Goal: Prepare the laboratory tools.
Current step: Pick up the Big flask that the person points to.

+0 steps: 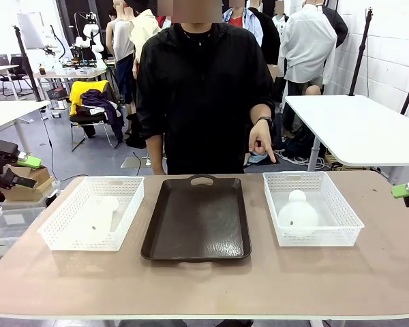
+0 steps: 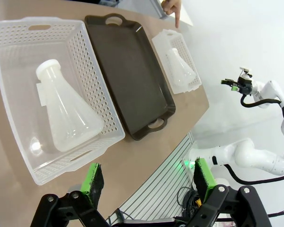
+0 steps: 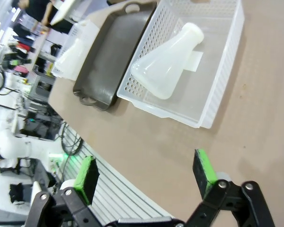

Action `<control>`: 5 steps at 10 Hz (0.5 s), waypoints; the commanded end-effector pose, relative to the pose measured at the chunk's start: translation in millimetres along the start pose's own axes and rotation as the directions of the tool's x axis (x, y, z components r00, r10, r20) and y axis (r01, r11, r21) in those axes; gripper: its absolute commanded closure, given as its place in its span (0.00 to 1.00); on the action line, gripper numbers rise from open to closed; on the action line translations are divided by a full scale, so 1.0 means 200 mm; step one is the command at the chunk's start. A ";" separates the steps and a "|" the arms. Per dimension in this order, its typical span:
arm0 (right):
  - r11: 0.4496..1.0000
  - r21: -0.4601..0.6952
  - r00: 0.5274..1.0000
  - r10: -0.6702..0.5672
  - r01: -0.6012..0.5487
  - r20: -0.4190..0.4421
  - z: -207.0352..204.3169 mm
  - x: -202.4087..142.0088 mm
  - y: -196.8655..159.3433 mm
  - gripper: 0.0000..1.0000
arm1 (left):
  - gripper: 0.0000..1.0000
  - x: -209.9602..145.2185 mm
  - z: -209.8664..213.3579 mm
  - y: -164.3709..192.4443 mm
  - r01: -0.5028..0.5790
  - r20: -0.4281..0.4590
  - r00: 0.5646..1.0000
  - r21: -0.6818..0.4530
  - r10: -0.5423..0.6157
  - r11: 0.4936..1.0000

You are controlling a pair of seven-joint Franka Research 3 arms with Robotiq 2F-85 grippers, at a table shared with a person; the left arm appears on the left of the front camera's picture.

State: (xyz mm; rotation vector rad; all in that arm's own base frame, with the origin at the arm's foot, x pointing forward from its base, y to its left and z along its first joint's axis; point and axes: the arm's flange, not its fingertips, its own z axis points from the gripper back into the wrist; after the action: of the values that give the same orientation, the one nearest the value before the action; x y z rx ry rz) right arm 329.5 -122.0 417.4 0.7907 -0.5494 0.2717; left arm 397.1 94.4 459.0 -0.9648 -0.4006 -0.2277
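step in hand: looks like the very start. Nothing's been picked up, and both flasks are in their baskets.
left flask (image 2: 66,113): lying on its side in the left basket (image 2: 19,28), neck toward the person's side, wide base toward the robot.
right flask (image 3: 165,66): same deal, on its side in the right basket (image 3: 222,90), base facing the robot.
tray (image 1: 198,218): dark brown, sits between the two baskets on the desk (image 1: 204,286) with nothing on it. My guess is that's where the flasks end up.
person's hand (image 1: 261,144): index finger pointing down just past the far edge of the right basket. I read that as "this one first", but that's only a guess.
left gripper (image 2: 147,179): fingers spread wide, holding nothing, hanging off the near-left edge of the desk, well apart from its basket.
right gripper (image 3: 146,175): fingers spread too, empty, out past the right end of the desk and not touching anything.
next move: probably the right arm reaches over the basket wall and down to the right flask. The neck seems like the easy place to grab, since the cone is wide and smooth and may slip. It'll have to lift clear of the mesh wall before swinging over to the tray, then stand the flask on its base.
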 end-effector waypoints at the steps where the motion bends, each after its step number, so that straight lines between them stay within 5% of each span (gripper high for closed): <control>1: 0.995 -0.094 1.000 -0.023 0.022 -0.012 -0.03 0.16 0.21 0.00 | 0.00 -0.01 0.01 0.00 0.007 -0.013 1.000 0.008 -0.007 1.000; 5: 0.920 -0.373 0.979 -0.174 0.124 -0.103 -0.31 0.72 0.57 0.00 | 0.00 -0.01 0.01 0.00 0.007 -0.013 1.000 0.008 -0.007 1.000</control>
State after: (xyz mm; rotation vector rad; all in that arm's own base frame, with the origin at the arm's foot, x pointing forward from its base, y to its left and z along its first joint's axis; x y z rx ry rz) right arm 391.4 0.6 531.7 0.4943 -0.5070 0.1309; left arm 397.4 93.9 458.5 -0.9640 -0.3986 -0.2278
